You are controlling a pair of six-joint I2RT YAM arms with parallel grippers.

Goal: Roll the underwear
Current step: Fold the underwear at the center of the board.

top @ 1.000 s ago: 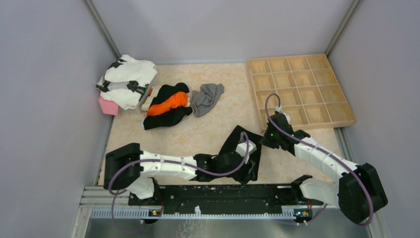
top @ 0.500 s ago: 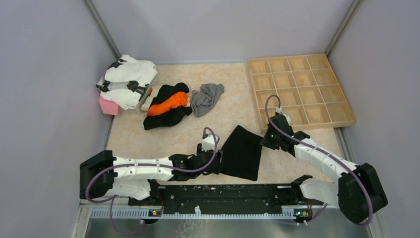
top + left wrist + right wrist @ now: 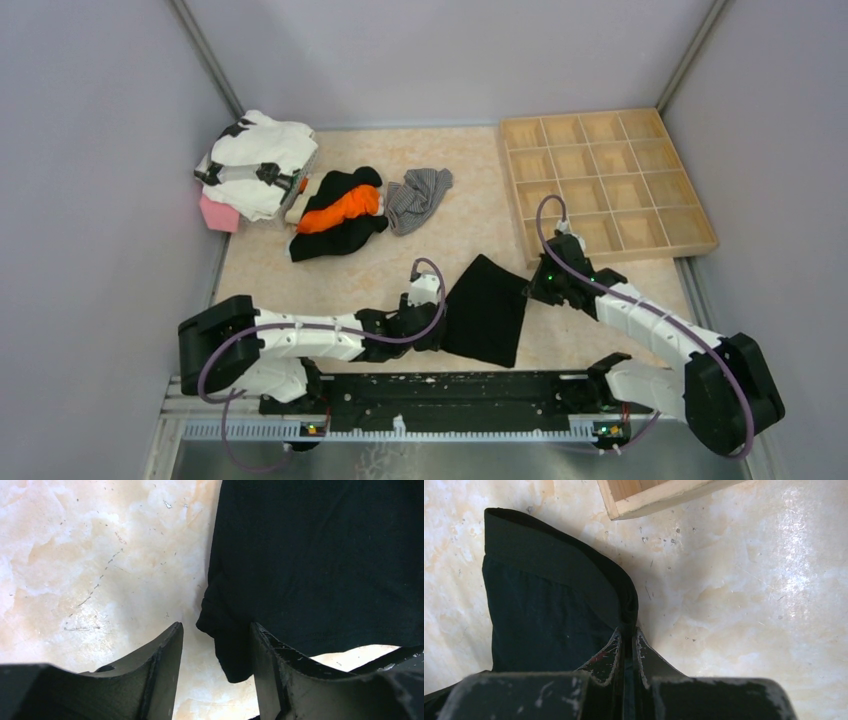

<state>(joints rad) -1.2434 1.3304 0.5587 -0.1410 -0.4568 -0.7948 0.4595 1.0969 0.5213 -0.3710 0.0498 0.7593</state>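
On the worktop between my arms, the black underwear lies flat, likely light and limp, my right fingers pinching its firmer waistband corner, my left fingers spread by its left edge.

Underwear at my left claw: plain black. Claw fingers black too. Surface: mottled cream-and-peach marble. Far beyond the claw, striped underwear, grey; cloth orange on black.
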